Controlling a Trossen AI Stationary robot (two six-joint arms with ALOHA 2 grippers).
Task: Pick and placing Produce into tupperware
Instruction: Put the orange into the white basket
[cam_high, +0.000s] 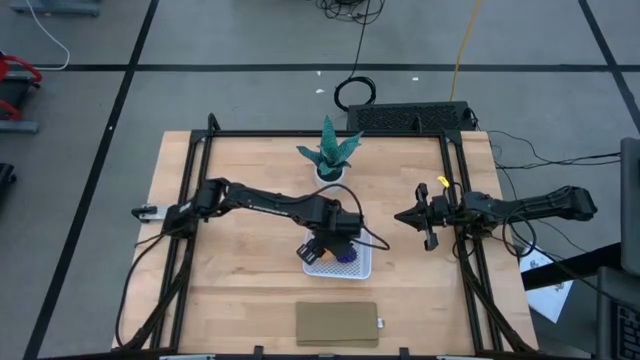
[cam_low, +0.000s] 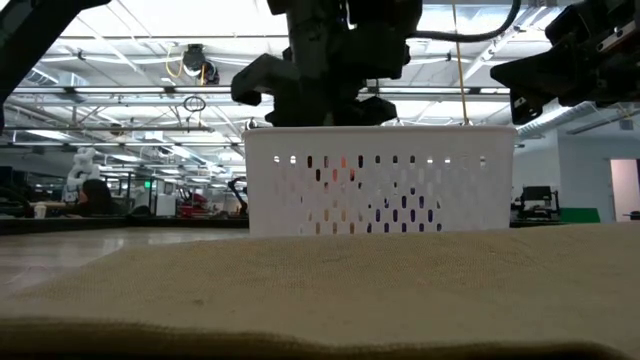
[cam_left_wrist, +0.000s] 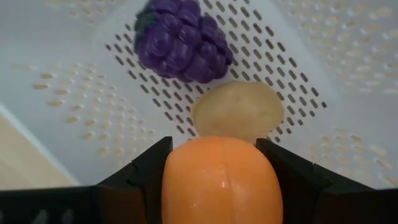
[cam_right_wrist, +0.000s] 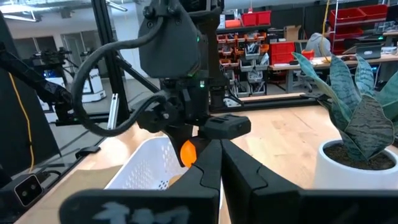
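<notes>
The white perforated tupperware (cam_high: 345, 265) stands near the table's middle, toward the near edge. On its base lie the dark purple lump (cam_left_wrist: 180, 40) and the tan-yellow oval (cam_left_wrist: 236, 112). My left gripper (cam_high: 322, 247) points down into the tupperware (cam_left_wrist: 74, 93), shut on the bright orange ball (cam_left_wrist: 217, 180), which also shows in the right wrist view as the orange ball (cam_right_wrist: 188, 152). My right gripper (cam_high: 402, 217) waits shut at the table's right side, level and holding nothing. My left gripper pinches the orange ball by its two opposite sides (cam_left_wrist: 177, 183) between its two fingers (cam_left_wrist: 146, 174). The fingers come from above, pointing down. The ball hangs inside the tupperware's walls, right over the tan-yellow oval; whether it touches the oval I cannot tell.
A green potted plant (cam_high: 330, 155) stands at the table's far middle. A flat tan-brown pad (cam_high: 337, 323) lies at the near edge, in front of the tupperware (cam_low: 380, 180). Black frame rails (cam_high: 190, 200) run along the table's left and right sides.
</notes>
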